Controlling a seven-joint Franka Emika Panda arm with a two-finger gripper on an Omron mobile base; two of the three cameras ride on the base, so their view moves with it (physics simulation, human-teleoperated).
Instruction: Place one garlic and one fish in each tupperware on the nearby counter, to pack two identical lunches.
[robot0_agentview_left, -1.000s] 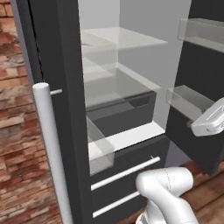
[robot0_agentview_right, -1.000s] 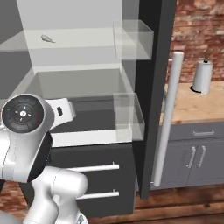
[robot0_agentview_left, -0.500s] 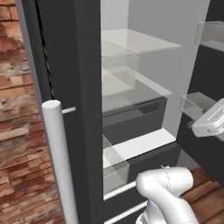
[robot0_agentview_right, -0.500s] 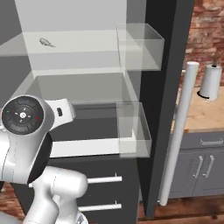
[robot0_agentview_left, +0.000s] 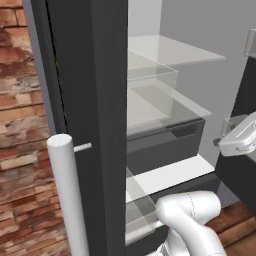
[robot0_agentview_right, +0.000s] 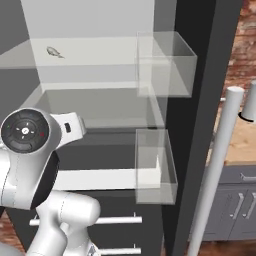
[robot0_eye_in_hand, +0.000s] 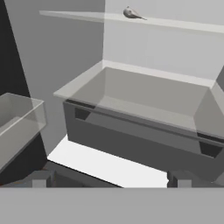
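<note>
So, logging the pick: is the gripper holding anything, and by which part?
Nothing is held: the gripper is open and empty, while a fish lies on the fridge shelf.

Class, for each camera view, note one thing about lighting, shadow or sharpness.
Left base view: the dark fridge door looms large and flatly shaded. Right base view: the small silver-grey fish is tiny and soft-edged. Hand view: even, glare-free light on the grey drawer.
</note>
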